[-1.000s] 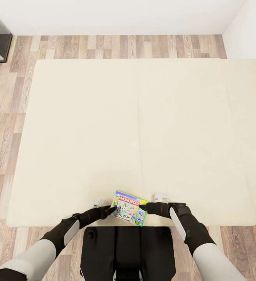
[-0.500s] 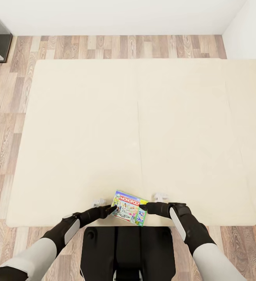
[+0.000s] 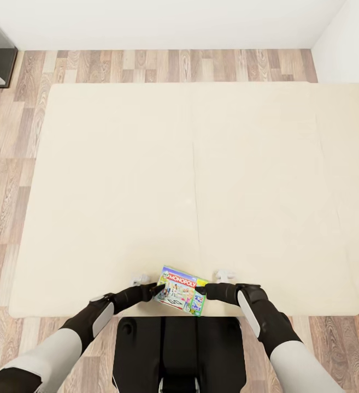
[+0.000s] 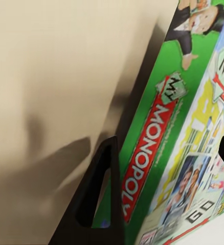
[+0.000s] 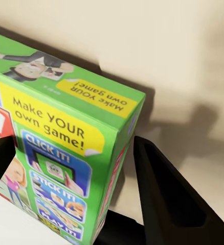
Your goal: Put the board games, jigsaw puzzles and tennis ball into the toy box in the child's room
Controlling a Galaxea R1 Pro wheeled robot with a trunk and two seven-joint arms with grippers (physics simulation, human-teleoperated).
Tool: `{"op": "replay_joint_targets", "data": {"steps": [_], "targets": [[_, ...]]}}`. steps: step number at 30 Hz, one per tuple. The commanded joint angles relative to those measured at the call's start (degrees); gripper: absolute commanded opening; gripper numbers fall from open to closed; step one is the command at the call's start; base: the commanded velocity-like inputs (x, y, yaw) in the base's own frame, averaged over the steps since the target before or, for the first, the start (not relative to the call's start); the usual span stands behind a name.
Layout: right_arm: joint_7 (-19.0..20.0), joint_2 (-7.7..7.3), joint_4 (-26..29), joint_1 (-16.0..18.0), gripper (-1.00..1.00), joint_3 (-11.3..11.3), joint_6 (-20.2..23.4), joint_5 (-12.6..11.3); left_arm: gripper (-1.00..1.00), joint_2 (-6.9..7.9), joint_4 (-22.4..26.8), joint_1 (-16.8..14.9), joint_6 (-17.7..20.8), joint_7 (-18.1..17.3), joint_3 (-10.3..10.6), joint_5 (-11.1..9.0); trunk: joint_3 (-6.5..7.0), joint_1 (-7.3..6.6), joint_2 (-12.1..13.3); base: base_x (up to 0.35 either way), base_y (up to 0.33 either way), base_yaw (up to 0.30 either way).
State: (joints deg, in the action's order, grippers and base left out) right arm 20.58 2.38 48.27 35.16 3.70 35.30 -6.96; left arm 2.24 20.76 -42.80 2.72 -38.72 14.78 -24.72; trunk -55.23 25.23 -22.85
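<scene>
1. The Monopoly box (image 3: 182, 291) is lying on the bed (image 3: 146, 180), between both grippers.
2. The left gripper (image 3: 156, 290) and right gripper (image 3: 202, 289) are straddling opposite edges, jaws apart.
3. It is looking light, stiff, slick; I'd pinch the edges.

A green game box (image 5: 61, 153) sits between the right claw's (image 5: 76, 168) two black fingers (image 5: 165, 196). Beige bed (image 5: 158, 46) lies beyond.

A green game box (image 3: 182, 291) reads "MONOPOLY" in white letters on a red band along its side (image 4: 148, 153). A yellow bubble on its front says "Make YOUR own game!" (image 5: 53, 127), with smaller labels "CLICK IT!" and "STICK IT!" beneath.
</scene>
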Motion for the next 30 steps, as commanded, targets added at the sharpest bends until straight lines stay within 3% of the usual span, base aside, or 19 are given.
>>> {"op": "replay_joint_targets", "data": {"steps": [1,30], "targets": [[-0.21,0.05,-0.10,-0.05,1.00,0.09,0.53,-0.89,1.00,-0.83,0.07,-0.10,0.04,-0.04,0.27,-1.05,-0.06,0.55,-0.07,0.000,0.000,0.000],[-0.19,0.00,-0.10,-0.24,1.00,0.22,0.56,-0.95,1.00,-0.84,0.07,-0.75,-0.42,-0.18,0.42,-0.86,-0.06,0.55,-0.07,0.000,0.000,0.000]]}}
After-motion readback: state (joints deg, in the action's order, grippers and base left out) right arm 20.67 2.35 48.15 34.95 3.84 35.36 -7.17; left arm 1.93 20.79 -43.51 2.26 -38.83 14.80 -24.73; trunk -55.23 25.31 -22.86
